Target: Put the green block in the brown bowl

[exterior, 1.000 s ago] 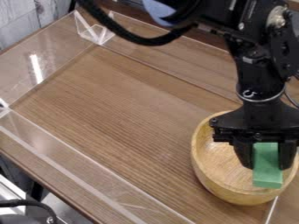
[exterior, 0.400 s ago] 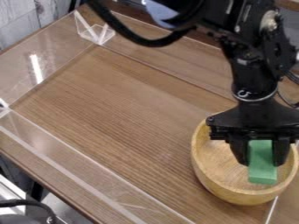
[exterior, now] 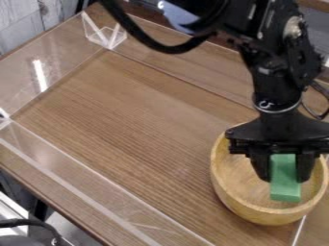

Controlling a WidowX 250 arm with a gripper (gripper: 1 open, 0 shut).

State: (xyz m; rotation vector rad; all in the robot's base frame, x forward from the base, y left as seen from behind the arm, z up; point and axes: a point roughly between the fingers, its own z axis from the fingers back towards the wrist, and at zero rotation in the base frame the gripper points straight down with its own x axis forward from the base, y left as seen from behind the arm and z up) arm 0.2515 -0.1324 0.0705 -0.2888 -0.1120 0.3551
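Note:
The green block [exterior: 284,179] hangs upright between the black fingers of my gripper [exterior: 283,165], which is shut on its upper part. Its lower end reaches down inside the brown bowl [exterior: 233,188], a round light wooden bowl at the right front of the table. I cannot tell whether the block's tip touches the bowl's bottom. The black arm rises from the gripper toward the top of the picture and hides part of the bowl's far rim.
The wooden tabletop [exterior: 129,115] stretches left of the bowl. A low clear plastic wall [exterior: 58,178] runs along the table's left and front edges, with a clear corner piece [exterior: 100,34] at the back. Black cables hang near the arm at the top.
The gripper with the green block has barely shifted, edging very slightly to the left. Its grip is unchanged.

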